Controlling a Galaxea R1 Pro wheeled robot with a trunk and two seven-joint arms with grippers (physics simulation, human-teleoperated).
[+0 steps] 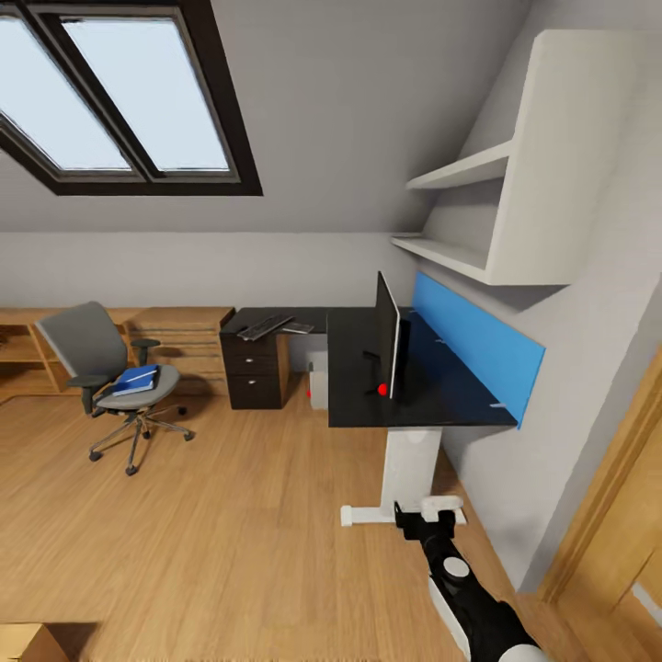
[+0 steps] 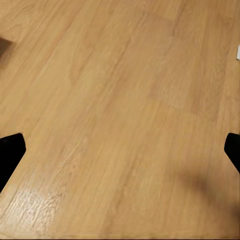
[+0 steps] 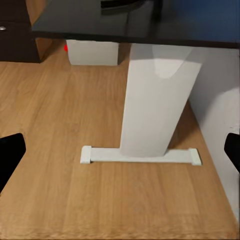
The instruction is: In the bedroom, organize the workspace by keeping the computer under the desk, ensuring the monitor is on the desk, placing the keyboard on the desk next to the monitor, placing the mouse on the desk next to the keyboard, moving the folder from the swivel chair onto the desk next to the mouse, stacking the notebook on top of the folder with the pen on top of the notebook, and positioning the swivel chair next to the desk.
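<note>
Across the middle of my head view stands the desk [image 1: 354,368], black on top, with a blue back panel [image 1: 478,340] along the wall and a white leg [image 1: 409,464] on the wooden floor [image 1: 230,542]. My monitor [image 1: 387,333] stands upright on the desk, seen from its thin side, with a red dot low down. Further back on the desk, left of the monitor, lies the keyboard [image 1: 267,325], above the black drawer unit [image 1: 253,372]. I cannot make out the mouse. Under the desk, near the drawers, sits the pale computer [image 1: 318,379], half hidden. At the middle left of the frame the swivel chair [image 1: 110,372] stands well apart from the desk, and the blue folder [image 1: 136,379] lies on its seat. White shelves [image 1: 478,184] hang at the upper right and a roof window [image 1: 119,92] sits at the upper left. My right arm [image 1: 460,575] reaches up from the lower right edge toward the foot of the white leg. In my right wrist view my right gripper [image 3: 120,150] has its two dark fingertips [image 3: 10,155] far apart at the picture's sides, holding nothing, with the white leg and its flat foot between them. In my left wrist view my left gripper [image 2: 120,150] is spread wide too, with bare floor between its fingertips [image 2: 9,152].
</note>
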